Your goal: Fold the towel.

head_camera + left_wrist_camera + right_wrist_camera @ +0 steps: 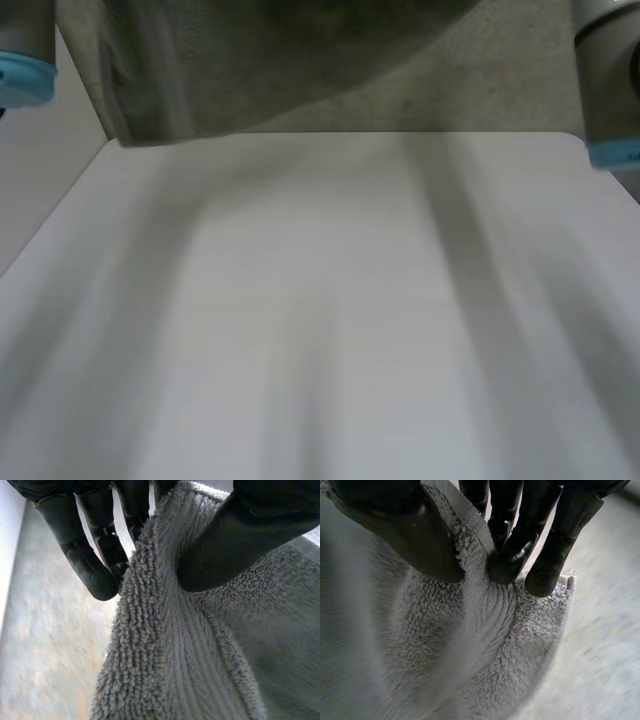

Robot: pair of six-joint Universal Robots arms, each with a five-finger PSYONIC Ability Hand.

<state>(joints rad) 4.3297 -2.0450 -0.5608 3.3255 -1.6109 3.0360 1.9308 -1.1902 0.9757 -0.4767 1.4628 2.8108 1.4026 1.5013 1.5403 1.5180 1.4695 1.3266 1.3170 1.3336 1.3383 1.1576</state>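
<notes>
Grey towel (175,655) is pinched by the left hand (235,540) and the right hand (395,525).

The head view looks down from between and behind the arms onto the white table (330,330). The table's far edge crosses the upper frame, with the left arm (22,60) at upper left and the right arm (608,80) at upper right. Each wrist view looks along its own palm from very close, one along the left hand (95,555) and one along the right hand (520,535). Both wrist views share the grey towel (165,645), which each hand pinches.
</notes>
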